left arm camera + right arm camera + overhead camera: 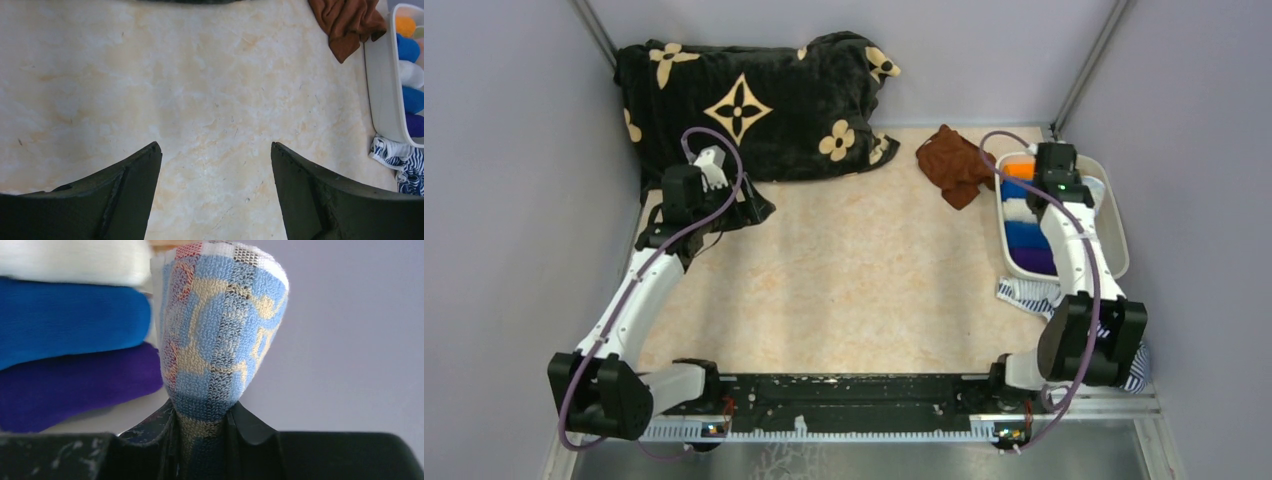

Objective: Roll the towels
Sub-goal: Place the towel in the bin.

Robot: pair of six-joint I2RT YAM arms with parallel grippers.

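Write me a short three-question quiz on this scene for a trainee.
1. True or false: the left gripper is closed on a cloth.
2. Pick one. The right gripper is: A) open and empty; B) shut on the blue printed towel; C) out of every view.
3. Fill in: the brown towel lies ____ the white bin (inside or outside).
Key: 1 false; 2 B; 3 outside.

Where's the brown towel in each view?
Top external: brown towel, crumpled at the far right of the table, just left of the white bin.
Left wrist: top right corner, beside the bin's wall.
Right wrist: not in it.
Shared landmark: the purple roll in the bin, seen in all three views.
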